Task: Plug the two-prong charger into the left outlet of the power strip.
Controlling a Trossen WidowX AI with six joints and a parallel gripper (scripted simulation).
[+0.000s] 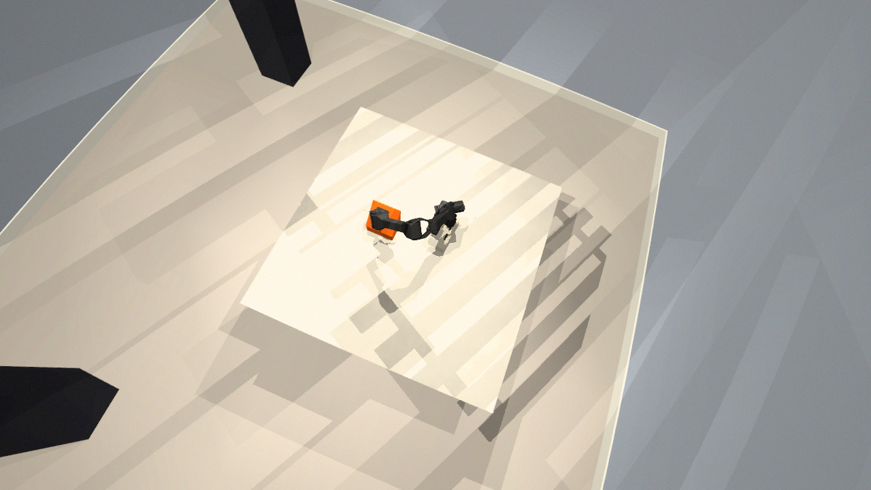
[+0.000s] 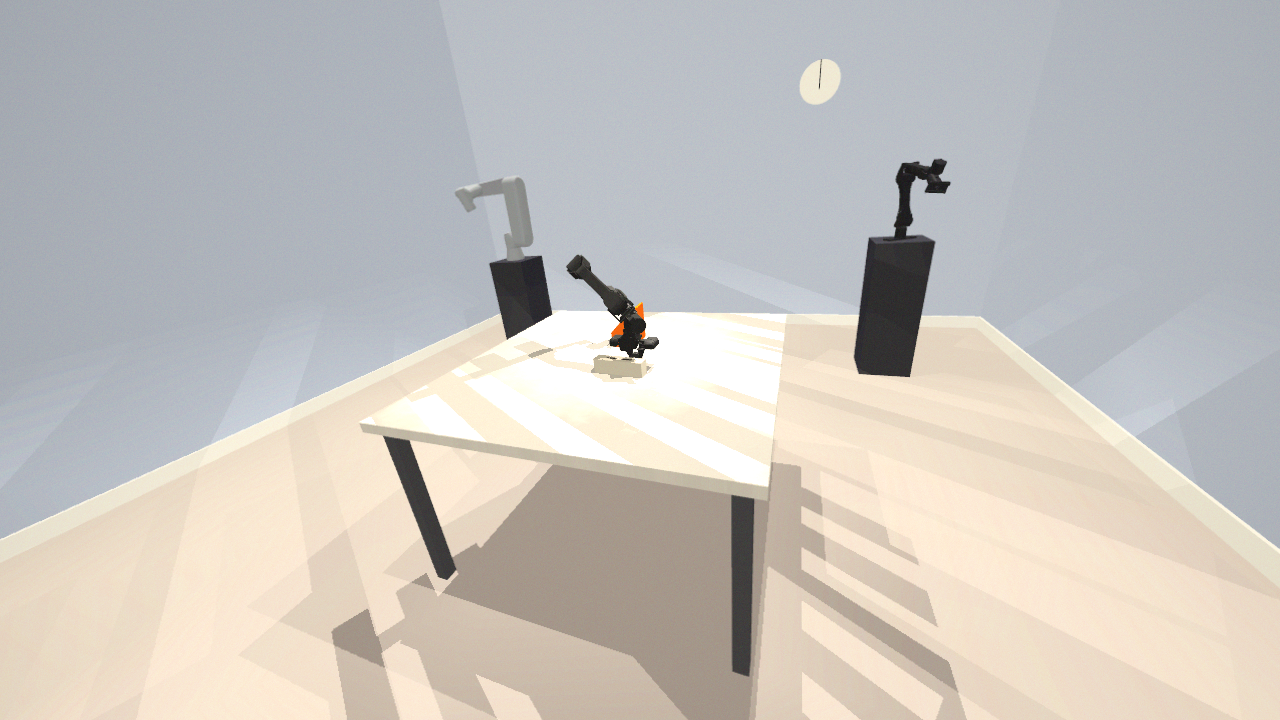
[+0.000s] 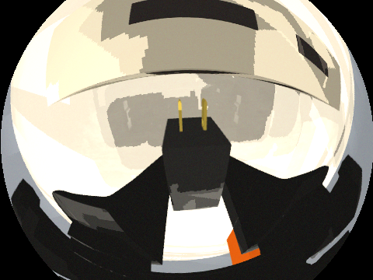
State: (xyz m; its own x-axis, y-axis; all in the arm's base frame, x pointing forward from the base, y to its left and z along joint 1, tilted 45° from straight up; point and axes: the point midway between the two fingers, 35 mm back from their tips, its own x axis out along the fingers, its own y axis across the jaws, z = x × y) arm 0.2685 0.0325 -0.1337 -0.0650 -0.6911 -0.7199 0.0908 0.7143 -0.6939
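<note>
My gripper (image 3: 191,157) (image 2: 634,350) is shut on the charger (image 3: 194,159), a black block between the two fingers in the wrist view. Two thin gold prongs stick out from its far end, apart from any slot. The cream power strip (image 3: 198,48) (image 2: 617,366) lies on the table and crosses the top of the wrist view, partly cut off, with dark slots on its face. There the prong tips show just below its near edge, against the table. In the top view the arm hides part of the strip. Which outlet is the left one cannot be told.
The orange base piece (image 1: 392,214) (image 2: 641,313) (image 3: 238,257) is at the foot of my arm. The table (image 1: 304,286) (image 2: 554,420) carries the arm and strip. Two other arms stand on dark pedestals (image 2: 523,295) (image 2: 895,304) beyond the table.
</note>
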